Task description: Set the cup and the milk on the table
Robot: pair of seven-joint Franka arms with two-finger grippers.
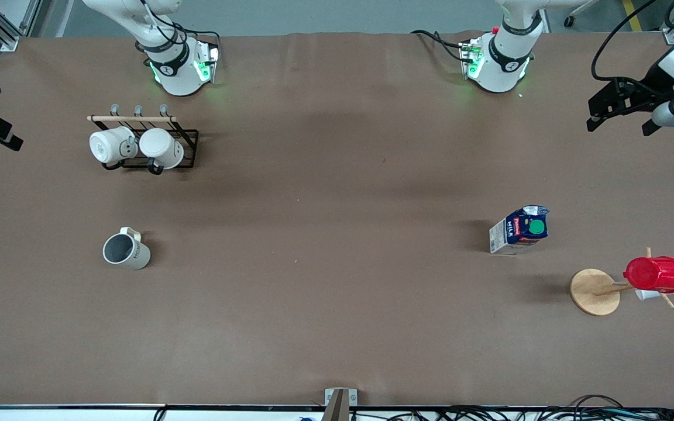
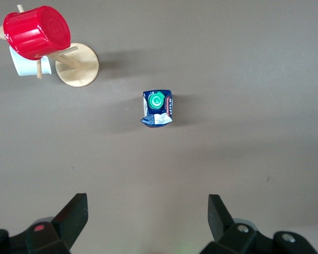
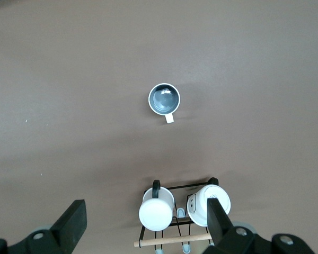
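Both claws empty, fingers spread wide. Left gripper [image 2: 146, 225] hangs high over bare table [image 1: 337, 292] at the left arm's end, near the table edge. Right gripper [image 3: 143, 227] hangs over the black wire mug rack [image 3: 177, 211]; it shows in the front view.

Milk [image 1: 519, 230] stands upright on the table, free on all sides. Taking it as the landmark: wooden peg stand [image 1: 595, 291] sits nearer the front camera and closer to the left arm's end, red plastic cup [image 1: 656, 274] hung on one peg. The cup [image 1: 126, 250] is well apart toward the right arm's end, upright, mouth up, handle pointing toward the rack. Wide bare tabletop between the two.

Rack holds two whiter mugs [image 1: 136, 147] upside down, under a wooden rod.

Left wrist view shows the carton's green cap [image 2: 157, 100] from above and something small and white [image 2: 26, 63] under the red cup. Right wrist view shows the cup's grey inside.

Readable: "MILK" on the carton in the front view. Cup lettering is too small to read.
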